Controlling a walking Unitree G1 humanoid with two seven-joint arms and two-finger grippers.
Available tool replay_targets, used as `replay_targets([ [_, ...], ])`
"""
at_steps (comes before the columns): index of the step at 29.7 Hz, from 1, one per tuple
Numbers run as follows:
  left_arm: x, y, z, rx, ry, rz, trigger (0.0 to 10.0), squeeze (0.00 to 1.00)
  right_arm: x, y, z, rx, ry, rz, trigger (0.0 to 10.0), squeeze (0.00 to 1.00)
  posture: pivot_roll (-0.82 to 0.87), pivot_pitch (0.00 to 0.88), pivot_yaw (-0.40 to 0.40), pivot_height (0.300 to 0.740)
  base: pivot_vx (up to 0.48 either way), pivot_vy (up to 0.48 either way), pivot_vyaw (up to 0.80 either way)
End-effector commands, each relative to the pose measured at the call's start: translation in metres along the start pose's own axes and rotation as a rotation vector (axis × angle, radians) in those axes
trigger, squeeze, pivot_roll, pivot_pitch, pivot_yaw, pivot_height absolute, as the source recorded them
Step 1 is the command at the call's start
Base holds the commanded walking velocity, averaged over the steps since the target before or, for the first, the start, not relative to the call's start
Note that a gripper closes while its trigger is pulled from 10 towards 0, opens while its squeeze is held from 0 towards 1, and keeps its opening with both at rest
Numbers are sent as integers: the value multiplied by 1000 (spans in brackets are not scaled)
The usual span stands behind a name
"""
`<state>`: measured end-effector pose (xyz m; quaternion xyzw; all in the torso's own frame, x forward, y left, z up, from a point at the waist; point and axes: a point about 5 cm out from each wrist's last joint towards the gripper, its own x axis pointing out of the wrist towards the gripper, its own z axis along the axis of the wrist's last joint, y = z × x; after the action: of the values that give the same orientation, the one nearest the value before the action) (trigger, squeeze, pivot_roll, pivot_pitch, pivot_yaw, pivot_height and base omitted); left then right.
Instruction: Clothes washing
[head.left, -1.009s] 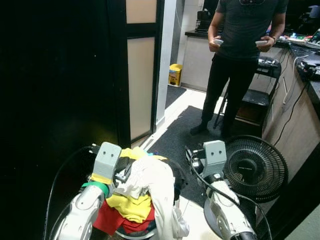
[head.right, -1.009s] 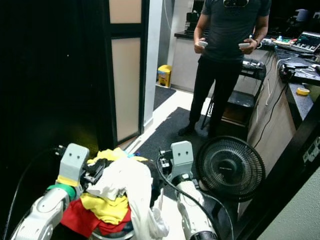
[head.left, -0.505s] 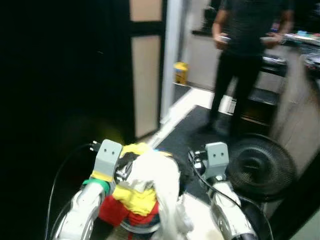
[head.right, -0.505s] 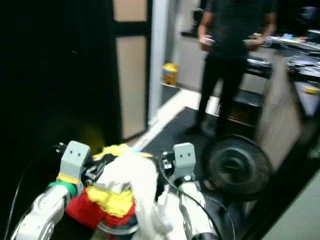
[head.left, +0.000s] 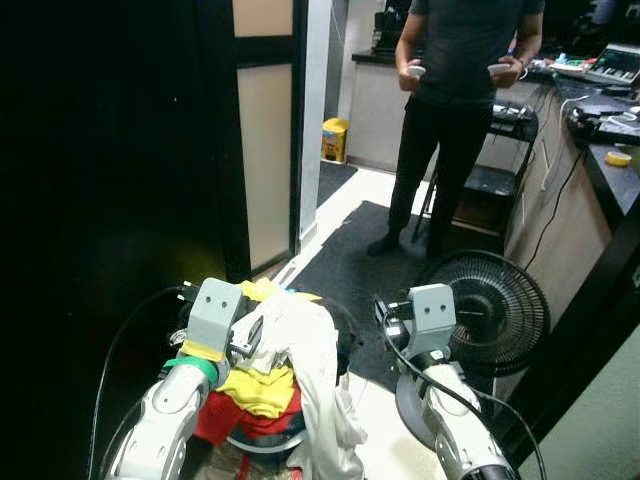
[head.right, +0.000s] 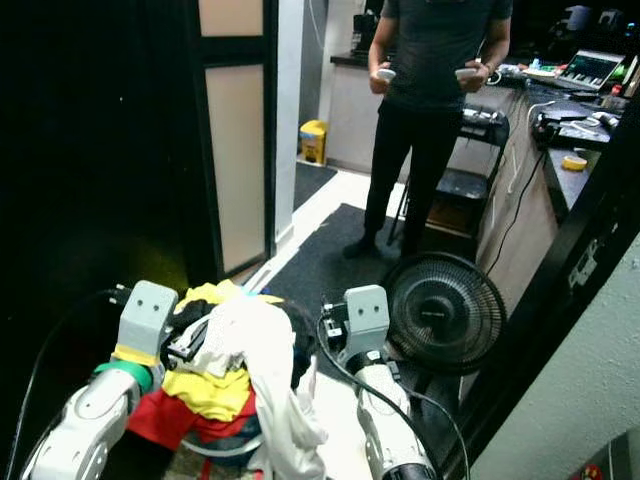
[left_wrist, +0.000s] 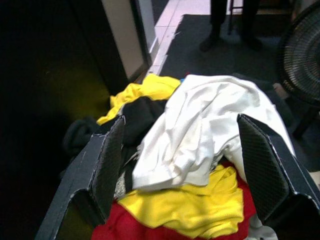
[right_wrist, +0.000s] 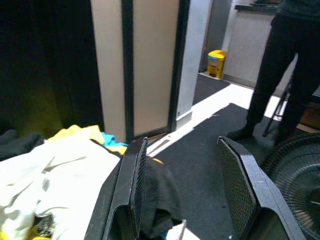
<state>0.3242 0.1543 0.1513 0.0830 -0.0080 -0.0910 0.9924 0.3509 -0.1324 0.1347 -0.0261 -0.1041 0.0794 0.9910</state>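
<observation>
A heap of clothes sits in a round basket between my two arms. On top lies a white garment, with yellow, red and black pieces under it. My left gripper is open, its fingers spread wide on either side of the white garment. My right gripper is open beside the heap's black edge, with nothing between its fingers.
A person stands ahead on a dark mat, holding controllers. A black floor fan is close at my right. A dark panelled door rises at left, a counter at right, a yellow bin far back.
The whole picture has shifted and was blurred half a second ago, so the camera moved. Both grippers and the heap of clothes keep the same places relative to each other.
</observation>
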Motion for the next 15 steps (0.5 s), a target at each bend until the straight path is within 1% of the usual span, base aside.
replay_targets([
  [1, 2, 2, 2, 16, -14, 11, 10000, 0, 0, -1, -2, 5, 7, -7, 10000, 0, 16, 20, 23, 740, 0, 0, 0],
  [9, 3, 4, 3, 19, -20, 20, 10000, 0, 1, 0, -2, 4, 5, -4, 10000, 0, 16, 14, 24, 740, 423, 0, 0],
  [12, 3, 4, 3, 11, -19, 26, 10000, 0, 1, 0, -2, 3, 5, -4, 10000, 0, 16, 12, 24, 740, 269, 0, 0],
  [15, 4, 6, 2, -8, -2, 45, 10000, 0, 1, 0, -2, 2, 5, -3, 10000, 0, 16, 11, 24, 740, 0, 0, 0],
])
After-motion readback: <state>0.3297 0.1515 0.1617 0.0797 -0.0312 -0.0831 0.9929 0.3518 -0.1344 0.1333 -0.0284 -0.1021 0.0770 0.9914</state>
